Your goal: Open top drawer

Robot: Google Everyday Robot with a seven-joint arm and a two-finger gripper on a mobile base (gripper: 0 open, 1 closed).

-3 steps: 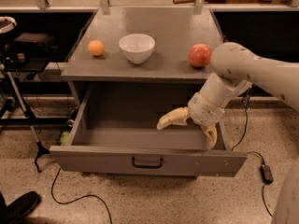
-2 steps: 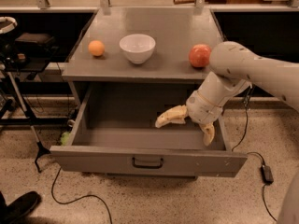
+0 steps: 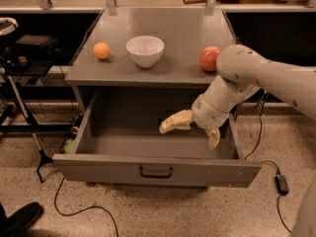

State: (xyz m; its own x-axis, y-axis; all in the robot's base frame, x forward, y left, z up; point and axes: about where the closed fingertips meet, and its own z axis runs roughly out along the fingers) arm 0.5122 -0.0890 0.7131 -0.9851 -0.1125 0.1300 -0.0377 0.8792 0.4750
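Observation:
The top drawer (image 3: 98, 168) is a wide grey metal drawer with a flat front panel and a small black bar handle (image 3: 155, 172) at centre. It stands pulled far out of the cabinet, and its inside shows nothing lying in it. My gripper (image 3: 193, 131) hangs over the drawer's right half, inside the opening and behind the front panel. Its two cream fingers (image 3: 175, 122) are spread apart and hold nothing. It touches neither the handle nor the panel. My white arm comes in from the right.
On the grey cabinet top (image 3: 182, 33) sit an orange (image 3: 101, 50), a white bowl (image 3: 145, 50) and a red apple (image 3: 210, 58) next to my arm. A black stand (image 3: 29, 132) is at left. Cables, a power adapter (image 3: 282, 183) and a shoe (image 3: 19, 218) lie on the floor.
My gripper has shifted slightly to the left above the open drawer. The drawer and the things on top have not moved.

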